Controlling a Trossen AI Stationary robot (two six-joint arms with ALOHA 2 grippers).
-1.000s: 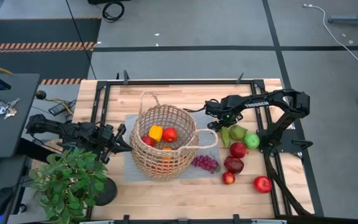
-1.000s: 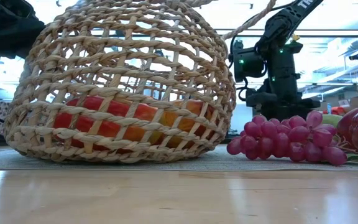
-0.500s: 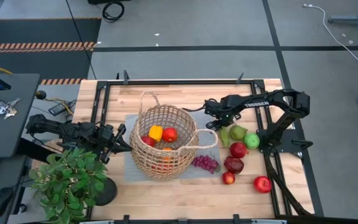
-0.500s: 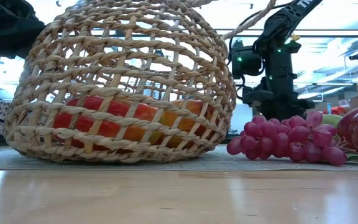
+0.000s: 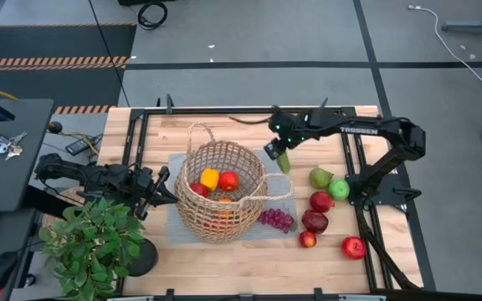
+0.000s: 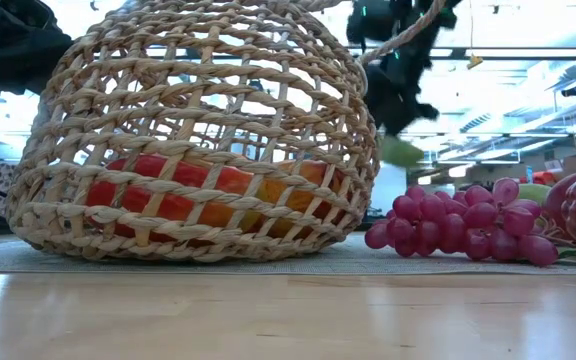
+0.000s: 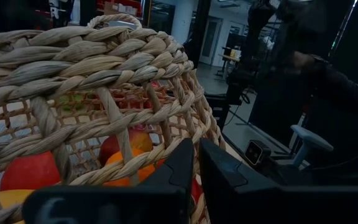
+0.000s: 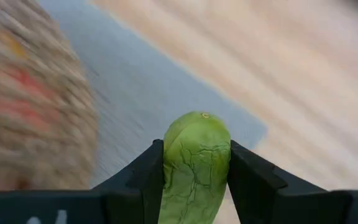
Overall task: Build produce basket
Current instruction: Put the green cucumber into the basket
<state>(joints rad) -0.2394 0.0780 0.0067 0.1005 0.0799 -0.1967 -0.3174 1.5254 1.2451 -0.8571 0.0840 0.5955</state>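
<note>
The green pear (image 8: 196, 165) hangs in the air just beside the basket (image 5: 221, 189), on its right-hand rim side, with its long axis pointing down. The right gripper (image 5: 279, 151) is closed on the pear from both sides. The basket opening lies to the left of this gripper, so I judge the next move goes leftward over the rim; the left gripper (image 5: 153, 195) waits at the basket's other side.

Right arm: stretched from its base at the table's right edge toward the middle, raised above the tabletop.
Right gripper (image 5: 282, 157): pointing down, fingers (image 8: 146, 177) clamped on both sides of a green pear (image 8: 196, 167), which hangs clear of the table.
Left arm: low along the table's left side, reaching inward.
Left gripper (image 5: 159, 189): beside the basket (image 5: 221, 191) wall, fingers (image 7: 225, 177) close together with a thin gap; nothing seen between them.
</note>
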